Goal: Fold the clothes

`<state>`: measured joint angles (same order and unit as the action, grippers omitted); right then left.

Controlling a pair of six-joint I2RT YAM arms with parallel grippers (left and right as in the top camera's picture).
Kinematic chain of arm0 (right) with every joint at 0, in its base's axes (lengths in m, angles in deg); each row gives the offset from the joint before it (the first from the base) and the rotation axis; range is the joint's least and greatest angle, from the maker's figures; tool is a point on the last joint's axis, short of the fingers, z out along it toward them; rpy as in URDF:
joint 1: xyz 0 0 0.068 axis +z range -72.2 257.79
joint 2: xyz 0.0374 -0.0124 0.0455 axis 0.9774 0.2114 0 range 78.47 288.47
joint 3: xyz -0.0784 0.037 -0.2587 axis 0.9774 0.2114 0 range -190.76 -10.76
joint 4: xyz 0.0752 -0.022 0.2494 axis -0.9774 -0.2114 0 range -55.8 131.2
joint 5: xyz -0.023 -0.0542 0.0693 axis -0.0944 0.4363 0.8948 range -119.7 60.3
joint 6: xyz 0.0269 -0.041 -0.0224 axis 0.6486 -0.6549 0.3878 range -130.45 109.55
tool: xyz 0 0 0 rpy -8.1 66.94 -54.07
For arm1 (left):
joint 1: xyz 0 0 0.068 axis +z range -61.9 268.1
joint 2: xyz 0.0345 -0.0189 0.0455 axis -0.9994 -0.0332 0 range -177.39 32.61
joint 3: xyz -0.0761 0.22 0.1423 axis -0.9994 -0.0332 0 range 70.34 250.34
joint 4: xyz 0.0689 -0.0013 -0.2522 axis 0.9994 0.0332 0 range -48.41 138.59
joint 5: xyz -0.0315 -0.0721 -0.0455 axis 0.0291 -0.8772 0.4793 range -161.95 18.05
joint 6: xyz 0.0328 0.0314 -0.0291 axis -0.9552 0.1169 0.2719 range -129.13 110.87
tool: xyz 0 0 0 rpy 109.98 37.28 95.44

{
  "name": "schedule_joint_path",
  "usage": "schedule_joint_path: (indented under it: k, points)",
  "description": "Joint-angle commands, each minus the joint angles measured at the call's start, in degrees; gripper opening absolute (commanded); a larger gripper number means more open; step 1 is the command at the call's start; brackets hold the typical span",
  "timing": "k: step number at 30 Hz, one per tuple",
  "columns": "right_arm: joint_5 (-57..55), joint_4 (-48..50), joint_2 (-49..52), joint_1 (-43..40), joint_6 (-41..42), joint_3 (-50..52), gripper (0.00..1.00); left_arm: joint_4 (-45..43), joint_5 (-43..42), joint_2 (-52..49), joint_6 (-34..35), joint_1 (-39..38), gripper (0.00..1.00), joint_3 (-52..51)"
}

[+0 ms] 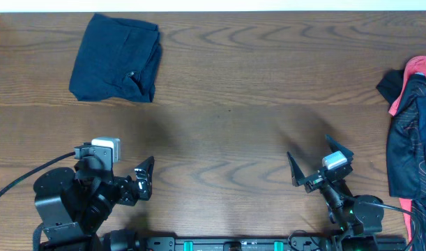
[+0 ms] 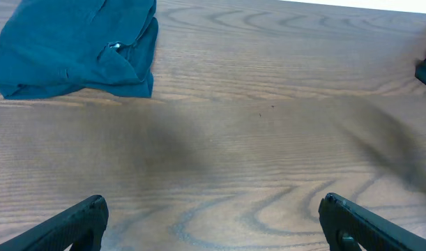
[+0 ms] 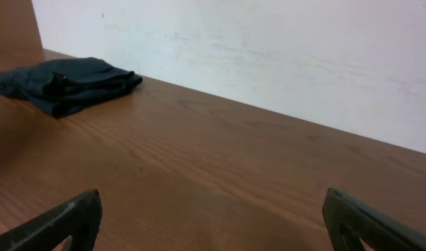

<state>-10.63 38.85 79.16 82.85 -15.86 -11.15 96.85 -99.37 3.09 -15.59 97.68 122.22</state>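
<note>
Lying folded far left on the tabletop (image 1: 226,104), the shorts (image 1: 115,59) are judged done, so left tool (image 1: 142,179) and right tool (image 1: 317,159) are parked spread, empty.

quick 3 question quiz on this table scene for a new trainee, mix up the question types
1. True or false: the navy shorts lie folded at the far left of the table.
2. Which claw holds cloth? A) left claw B) right claw C) neither
3. Fill in: the black and red garment pile sits at the table's ____ edge.

Key: 1 true; 2 C, both are open and apart from any cloth; 3 right.
</note>
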Motion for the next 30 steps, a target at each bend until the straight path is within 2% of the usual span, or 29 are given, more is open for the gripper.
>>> schedule_joint_path:
  k: [1, 4, 8, 20, 25, 30]
  points:
    - [0.42, -0.24, -0.26, 0.22, 0.63, 0.07, 0.99, -0.02, 0.31, -0.02, -1.03, -1.14, 0.98, -0.11]
    - [0.42, -0.24, -0.26, 0.22, 0.66, 0.07, 0.99, 1.77, 0.28, 2.21, -1.03, -2.29, 0.98, -0.48]
    - [0.42, -0.22, -0.26, 0.22, 0.66, 0.07, 0.99, -0.31, 4.13, 7.43, -1.88, -2.45, 0.98, -1.7]
    - [0.42, -0.24, -0.26, 0.22, 0.63, 0.07, 0.99, -25.57, 3.98, 23.89, -1.86, -2.45, 0.98, -15.91]
    - [0.42, -0.24, -0.26, 0.22, 0.63, 0.07, 0.99, -30.93, 3.89, 29.53, -1.33, -2.45, 0.98, -24.41]
    - [0.42, -0.24, -0.26, 0.22, 0.66, 0.07, 0.99, -32.3, 3.04, 29.4, -0.79, -2.71, 0.98, -29.35]
